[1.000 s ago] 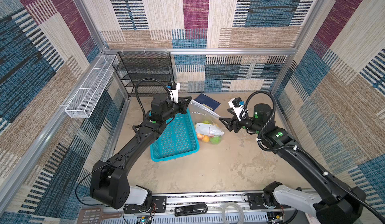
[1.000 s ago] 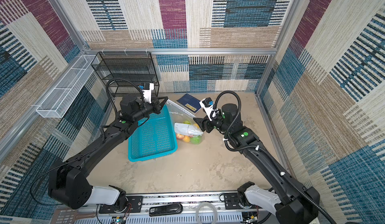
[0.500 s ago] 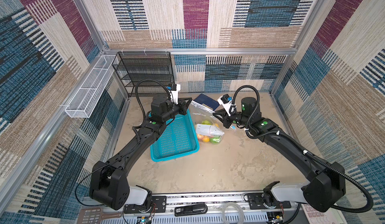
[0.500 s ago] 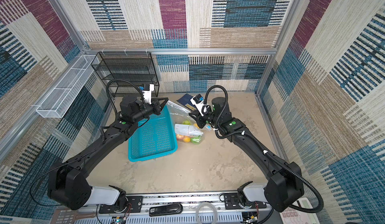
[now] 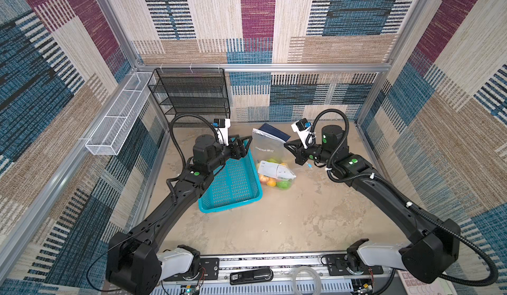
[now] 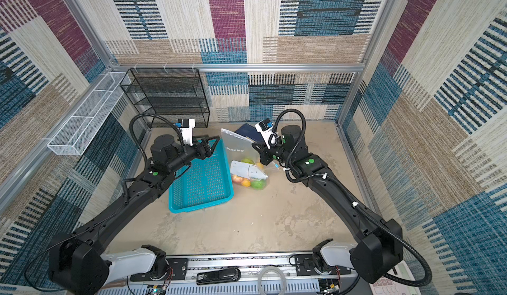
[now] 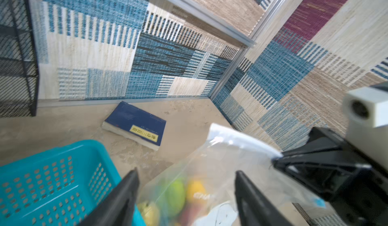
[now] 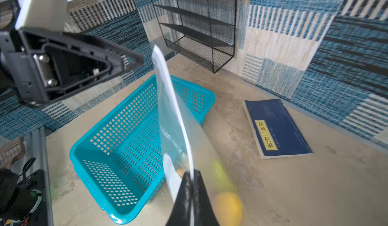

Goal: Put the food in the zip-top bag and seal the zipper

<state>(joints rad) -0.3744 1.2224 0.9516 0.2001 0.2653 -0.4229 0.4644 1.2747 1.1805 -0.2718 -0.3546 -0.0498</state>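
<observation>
The clear zip-top bag (image 5: 265, 150) (image 6: 236, 151) stands half raised beside the basket. The food (image 5: 275, 182) (image 6: 251, 181) lies inside its bottom, with green, yellow and orange pieces showing. My right gripper (image 5: 286, 144) (image 8: 192, 177) is shut on the whitish zipper (image 8: 168, 88) at one end of the bag's mouth. A small light-blue tab (image 5: 309, 165) hangs below that gripper. My left gripper (image 5: 245, 146) (image 7: 186, 185) is open at the other end of the mouth. The bag (image 7: 220, 155) lies beyond its spread fingers (image 7: 126, 195) and nothing is pinched.
A teal perforated basket (image 5: 233, 181) (image 8: 130, 143) sits left of the bag, under my left arm. A dark blue book (image 5: 274, 133) (image 8: 275, 128) lies behind the bag. A black wire shelf (image 5: 192, 96) stands at the back left, and walls close in on three sides.
My right gripper has swung left to the bag and shut on its mouth strip. The left gripper has opened, let go of the bag and drawn back a little.
</observation>
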